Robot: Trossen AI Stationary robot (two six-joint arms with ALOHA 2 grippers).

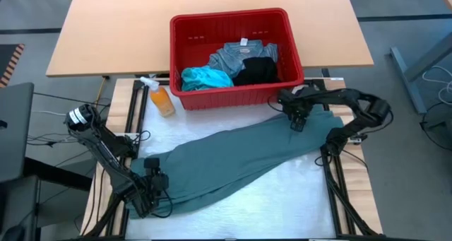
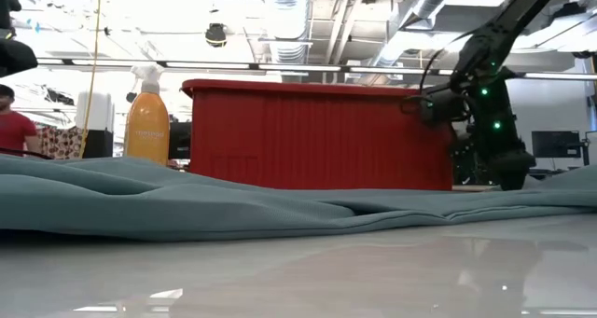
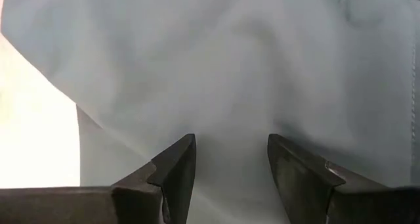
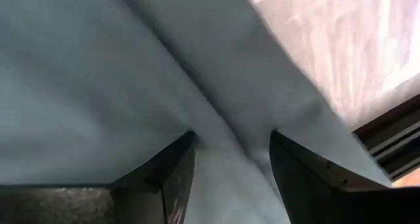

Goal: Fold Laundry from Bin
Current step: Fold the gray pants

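**Grey-green shirt stretched out between both grippers**

Grey-green cloth fills the middle of the high view: we see the grey-green garment (image 1: pixel 240 160) lying in a long diagonal band across the white work mat (image 1: pixel 282 198), from lower left to right of centre. Above it, at top centre, the red bin (image 1: pixel 185 57) holds the rest of the laundry: a turquoise piece (image 1: pixel 206 77), a black piece (image 1: pixel 256 71) and a mottled blue-grey piece (image 1: pixel 240 55). An orange spray bottle (image 1: pixel 161 100) stands just left of the bin.

We judge the step to be spreading this garment flat before folding. The right gripper (image 4: pixel 231 159) sits at the cloth's upper right end, just below the bin, fingers spread, with a ridge of fabric running between them. The left gripper (image 3: pixel 230 165) is at the lower left end, also spread, low over the cloth, pinching nothing we can see.

Next, we think each gripper needs a true edge or corner, since the cloth looks bunched. Open mat lies at lower right; the bin wall crowds the right gripper.
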